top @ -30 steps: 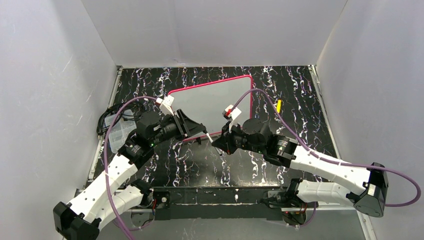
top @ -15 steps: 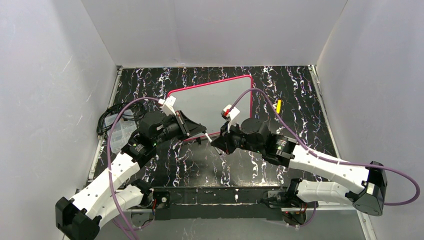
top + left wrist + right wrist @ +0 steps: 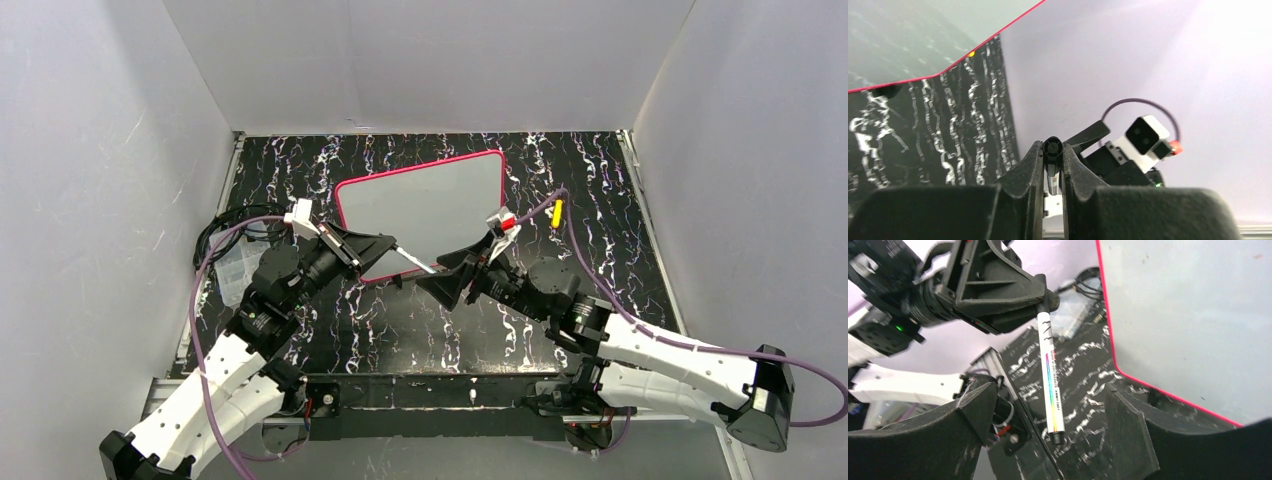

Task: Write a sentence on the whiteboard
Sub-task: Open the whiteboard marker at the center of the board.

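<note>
The whiteboard [image 3: 425, 205], pink-framed and pale grey, lies at the back middle of the table; its face shows no sentence. A white marker [image 3: 415, 261] with a rainbow stripe [image 3: 1050, 377] hangs in the air in front of the board's near edge. My left gripper [image 3: 390, 244] is shut on the marker's capped end [image 3: 1053, 148]. My right gripper [image 3: 438, 272] stands open around the marker's other end, with its fingers [image 3: 973, 407] well apart from the barrel on both sides. The board's corner [image 3: 1188, 315] lies just beyond.
A small yellow object [image 3: 557, 211] lies right of the board. A clear plastic box [image 3: 235, 272] and dark cables [image 3: 213, 236] sit at the table's left edge. White walls close in three sides of the black marbled table [image 3: 400, 330].
My left gripper closed on the marker. My right gripper then opened off it and rose a little. The left arm pulled slightly left with the marker.
</note>
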